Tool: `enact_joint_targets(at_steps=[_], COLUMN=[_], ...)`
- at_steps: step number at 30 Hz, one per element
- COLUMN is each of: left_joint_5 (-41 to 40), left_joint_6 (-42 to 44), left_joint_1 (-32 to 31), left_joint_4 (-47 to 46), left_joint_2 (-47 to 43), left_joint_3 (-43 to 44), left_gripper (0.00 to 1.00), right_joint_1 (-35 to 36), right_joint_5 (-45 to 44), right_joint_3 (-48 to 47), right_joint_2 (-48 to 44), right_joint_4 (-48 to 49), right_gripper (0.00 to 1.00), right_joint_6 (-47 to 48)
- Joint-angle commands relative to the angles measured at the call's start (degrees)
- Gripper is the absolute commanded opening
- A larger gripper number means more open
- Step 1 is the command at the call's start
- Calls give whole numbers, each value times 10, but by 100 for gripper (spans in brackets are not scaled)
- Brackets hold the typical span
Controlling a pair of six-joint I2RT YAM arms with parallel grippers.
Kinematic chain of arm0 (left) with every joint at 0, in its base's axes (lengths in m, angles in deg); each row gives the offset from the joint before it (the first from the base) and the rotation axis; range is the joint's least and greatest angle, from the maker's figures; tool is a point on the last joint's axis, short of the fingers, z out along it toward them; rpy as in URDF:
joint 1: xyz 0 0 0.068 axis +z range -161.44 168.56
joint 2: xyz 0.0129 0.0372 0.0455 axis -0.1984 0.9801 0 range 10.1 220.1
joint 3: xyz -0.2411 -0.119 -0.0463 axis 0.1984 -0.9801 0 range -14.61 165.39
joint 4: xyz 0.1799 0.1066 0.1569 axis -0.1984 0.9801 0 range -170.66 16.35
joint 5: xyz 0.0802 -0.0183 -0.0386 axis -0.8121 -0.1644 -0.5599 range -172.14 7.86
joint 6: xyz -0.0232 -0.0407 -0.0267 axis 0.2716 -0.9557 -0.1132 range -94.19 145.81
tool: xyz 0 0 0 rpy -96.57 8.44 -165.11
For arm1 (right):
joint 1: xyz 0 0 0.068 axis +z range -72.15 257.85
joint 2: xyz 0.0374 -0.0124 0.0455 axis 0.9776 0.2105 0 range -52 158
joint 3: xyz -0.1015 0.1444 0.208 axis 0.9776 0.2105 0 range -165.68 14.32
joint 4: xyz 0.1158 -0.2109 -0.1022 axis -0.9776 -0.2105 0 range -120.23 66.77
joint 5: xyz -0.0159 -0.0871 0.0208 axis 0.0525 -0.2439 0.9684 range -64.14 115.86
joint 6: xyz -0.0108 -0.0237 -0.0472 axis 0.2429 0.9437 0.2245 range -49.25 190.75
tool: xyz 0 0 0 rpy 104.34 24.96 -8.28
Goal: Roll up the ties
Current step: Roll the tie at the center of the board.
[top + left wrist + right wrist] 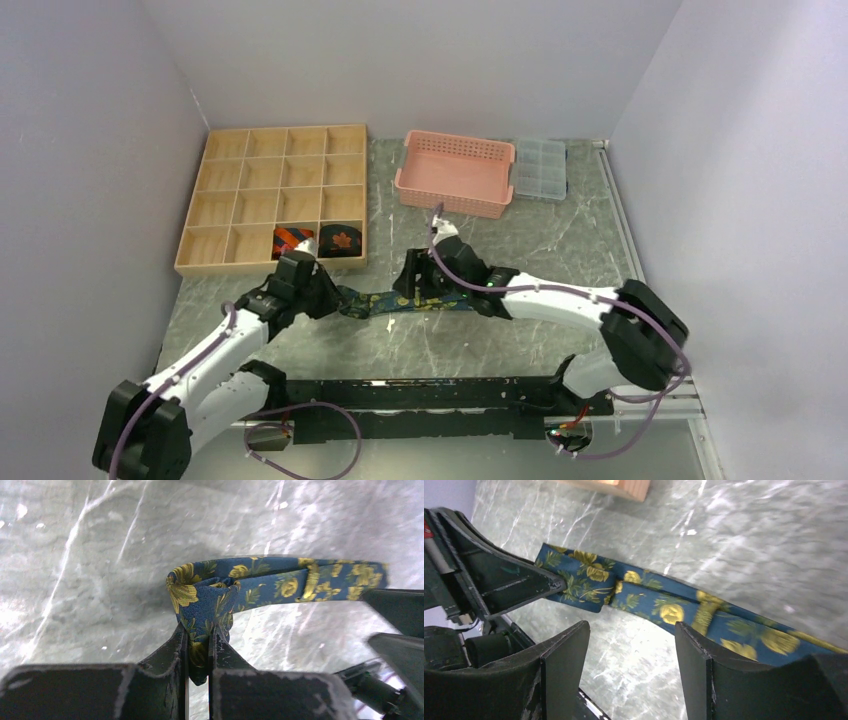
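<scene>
While left claw (198,636) pinches floral tie (287,586) end, right claw (631,630) gapes.

I find no word, number or brand that I can read in any view; the tie (280,580) shows only yellow flowers on blue, with no lettering I can make out; a small red mark (426,530) sits on the body of my left pincer (198,632), cut off by the picture's edge and too small to read
</scene>
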Motion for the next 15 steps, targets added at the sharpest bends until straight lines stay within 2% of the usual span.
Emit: enact_joint_targets(at_steps=[1,7,15], left_joint_5=[-107,-250,-368], left_joint_6=[11,-33,-92], left_joint_1=[-55,-149,-226], left_joint_4=[109,185,299], left_joint_2=[41,134,254], left_joint_3=[51,129,246], left_gripper=[3,3,3], right_joint_1=[-8,-30,-44], right_joint_5=[-81,-125,-125], right_joint_3=[49,120,178], right_joint_2=[-95,-216,-263], right_joint_4=[-42,-70,-67], right_gripper=[68,69,69], right_joint_6=[33,50,43])
